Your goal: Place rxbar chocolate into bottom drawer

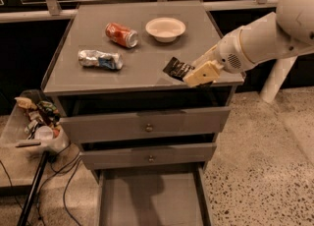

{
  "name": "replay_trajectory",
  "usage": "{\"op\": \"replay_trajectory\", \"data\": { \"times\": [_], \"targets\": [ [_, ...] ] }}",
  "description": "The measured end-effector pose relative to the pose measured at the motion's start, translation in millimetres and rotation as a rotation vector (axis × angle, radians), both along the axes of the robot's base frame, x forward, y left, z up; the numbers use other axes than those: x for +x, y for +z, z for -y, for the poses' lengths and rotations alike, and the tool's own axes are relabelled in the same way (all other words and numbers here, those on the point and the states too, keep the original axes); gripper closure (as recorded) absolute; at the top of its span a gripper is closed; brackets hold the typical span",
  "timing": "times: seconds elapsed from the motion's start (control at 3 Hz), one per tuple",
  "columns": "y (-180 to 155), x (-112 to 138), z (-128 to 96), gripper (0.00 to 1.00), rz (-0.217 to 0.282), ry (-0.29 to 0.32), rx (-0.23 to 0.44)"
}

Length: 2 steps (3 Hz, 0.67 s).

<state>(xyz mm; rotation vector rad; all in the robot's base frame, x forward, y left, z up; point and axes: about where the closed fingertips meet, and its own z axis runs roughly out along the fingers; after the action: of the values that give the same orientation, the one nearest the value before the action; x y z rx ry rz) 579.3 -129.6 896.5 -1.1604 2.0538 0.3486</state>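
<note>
My gripper (pixel 192 74) is shut on the rxbar chocolate (pixel 176 68), a small flat black wrapper, and holds it just above the front right part of the grey cabinet top (pixel 142 68). The white arm reaches in from the right. The bottom drawer (pixel 149 200) is pulled out below, a wide shallow grey tray with a bare floor, straight under the cabinet front.
A red soda can (pixel 121 35), a crushed silver-blue can (pixel 100 59) and a white bowl (pixel 166 28) lie on the cabinet top. Two upper drawers (pixel 147 127) are closed. A bin of clutter (pixel 37 124) and cables stand at the left. A white post (pixel 277 80) stands at the right.
</note>
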Motion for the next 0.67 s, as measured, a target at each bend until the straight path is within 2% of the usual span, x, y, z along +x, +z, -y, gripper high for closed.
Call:
{"op": "replay_trajectory", "data": {
  "times": [0.33,0.67],
  "targets": [
    [-4,-38,10,1.00,-0.004,-0.009,-0.003],
    [-21,-70,9,1.00,-0.033,-0.008,0.013]
  ]
}}
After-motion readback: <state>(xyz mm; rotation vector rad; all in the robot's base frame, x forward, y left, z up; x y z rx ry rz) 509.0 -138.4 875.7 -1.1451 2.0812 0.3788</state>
